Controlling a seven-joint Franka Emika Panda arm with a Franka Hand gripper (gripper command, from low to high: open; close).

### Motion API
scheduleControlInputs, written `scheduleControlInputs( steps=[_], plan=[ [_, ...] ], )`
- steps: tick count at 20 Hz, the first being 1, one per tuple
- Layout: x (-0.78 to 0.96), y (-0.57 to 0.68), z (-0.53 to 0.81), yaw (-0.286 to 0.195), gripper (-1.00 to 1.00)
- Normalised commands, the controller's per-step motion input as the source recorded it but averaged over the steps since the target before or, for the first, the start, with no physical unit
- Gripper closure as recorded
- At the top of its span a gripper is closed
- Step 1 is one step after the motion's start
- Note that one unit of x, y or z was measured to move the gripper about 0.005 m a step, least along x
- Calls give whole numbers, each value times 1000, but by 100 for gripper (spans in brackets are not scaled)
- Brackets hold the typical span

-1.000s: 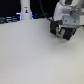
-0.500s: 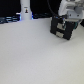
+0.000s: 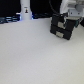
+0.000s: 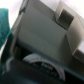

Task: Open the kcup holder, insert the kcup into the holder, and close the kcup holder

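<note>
The kcup holder (image 3: 62,28) is a black boxy unit with two stacked front panels, at the back on the exterior view's right. My white gripper (image 3: 69,15) hangs right over its top, touching or nearly so; the frames do not show whether it is open or shut. In the wrist view the holder's dark top and side (image 4: 42,35) fill the picture, with one pale fingertip (image 4: 64,18) at its far edge. A tall white upright thing (image 3: 25,10) at the back left looks like a robot arm's base.
The white table (image 3: 35,57) spreads in front of the holder. Dark equipment with a blue light (image 3: 12,18) lines the back edge on the exterior view's left. A teal patch (image 4: 5,22) shows beside the holder in the wrist view.
The gripper stays over the holder's top with only a slight shift. The holder's upper part has swung up; the white thing at the back left has not moved.
</note>
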Motion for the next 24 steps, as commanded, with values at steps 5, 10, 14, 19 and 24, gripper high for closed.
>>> scheduleControlInputs(
  steps=[5, 10, 14, 19, 24],
  plan=[
    [-5, -12, -5, -8, -100],
    [6, -79, 5, -8, -100],
    [20, -104, -4, 4, -100],
    [289, 347, 341, -21, -100],
    [457, 421, 186, -9, -100]
  ],
)
